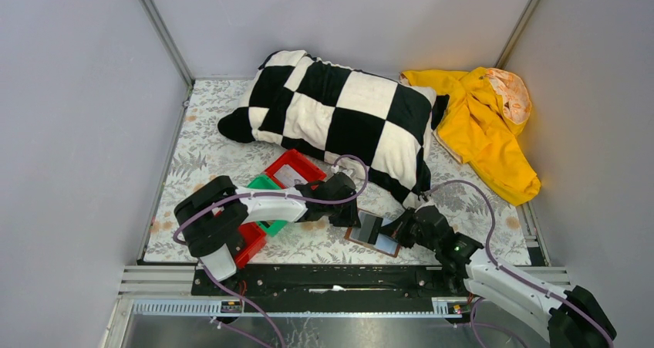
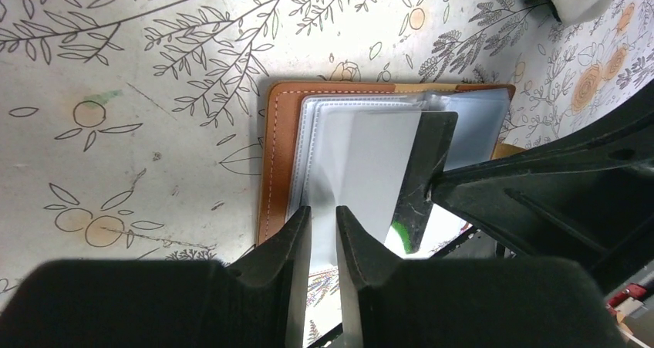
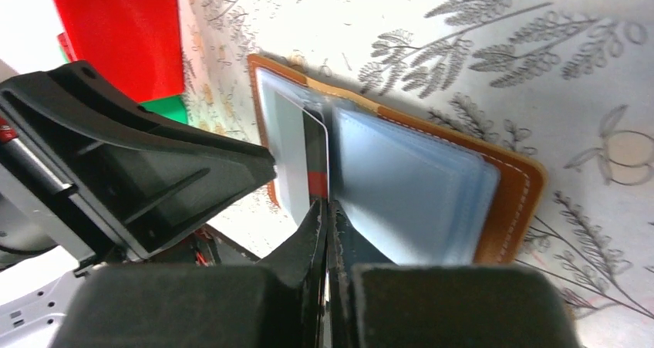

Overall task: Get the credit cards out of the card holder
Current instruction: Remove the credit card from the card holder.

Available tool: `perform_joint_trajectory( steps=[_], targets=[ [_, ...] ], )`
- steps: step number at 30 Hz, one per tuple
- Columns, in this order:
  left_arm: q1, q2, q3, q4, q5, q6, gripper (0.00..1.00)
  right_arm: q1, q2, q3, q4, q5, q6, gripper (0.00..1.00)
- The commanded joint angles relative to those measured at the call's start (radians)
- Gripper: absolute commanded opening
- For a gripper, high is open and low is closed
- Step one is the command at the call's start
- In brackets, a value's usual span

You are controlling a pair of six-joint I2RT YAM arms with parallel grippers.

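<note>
Overall: a bench covered by a pale floral-print cloth (image 1: 193,159) carries everything listed below.
Card holder: a small, flat, brown leather-like card holder (image 1: 372,232) lies spread open near the front edge of the bench. Its stitched cover faces down and its pale grey-blue clear sleeves face up. It sits between the left gripper (image 1: 343,209) and the right gripper (image 1: 401,228).
Left jaws: these stand a narrow slit apart at the edge of 1 pale sleeve (image 2: 362,163). Whether they pinch the sleeve cannot be told.
Right jaws: these are clenched on the edge of 1 thin, glossy dark card (image 2: 424,170). The card stands tilted up from the middle of the open holder.
Bins: 2 red plastic bins (image 1: 297,167) and 1 green plastic bin (image 1: 264,184) lie just beside each other. All are left of the card holder and apart from it.
Far side: a black-and-white chequered pillow (image 1: 339,109) and a crumpled yellow garment (image 1: 478,124) lie side by side.
</note>
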Motion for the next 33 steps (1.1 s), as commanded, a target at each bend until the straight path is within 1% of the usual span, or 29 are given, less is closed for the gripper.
perform_joint_trajectory(
  steps=[1, 5, 12, 16, 19, 26, 31, 33],
  targets=[
    [0.008, 0.030, -0.014, -0.029, -0.017, 0.007, 0.23, -0.003, -0.034, 0.003, -0.118, 0.050, -0.019, 0.00],
    [0.009, 0.028, -0.011, -0.038, -0.024, 0.013, 0.23, -0.003, -0.082, 0.009, -0.169, 0.052, -0.030, 0.00],
    [0.016, 0.021, -0.002, -0.056, -0.040, 0.023, 0.23, -0.003, -0.130, 0.079, -0.311, 0.118, -0.090, 0.00],
    [0.017, 0.013, 0.015, -0.081, -0.046, 0.036, 0.22, -0.003, -0.163, 0.160, -0.401, 0.147, -0.163, 0.00],
    [0.018, -0.008, 0.034, -0.109, -0.058, 0.054, 0.23, -0.003, -0.146, 0.215, -0.432, 0.138, -0.199, 0.00],
    [0.030, -0.051, 0.161, -0.271, -0.031, 0.157, 0.35, -0.003, -0.098, 0.279, -0.436, 0.090, -0.241, 0.00],
    [0.040, -0.117, 0.200, -0.324, -0.027, 0.198, 0.40, -0.003, -0.087, 0.335, -0.432, 0.077, -0.246, 0.00],
    [0.049, -0.146, 0.196, -0.326, 0.000, 0.212, 0.42, -0.003, -0.074, 0.356, -0.418, 0.067, -0.252, 0.00]
  ],
)
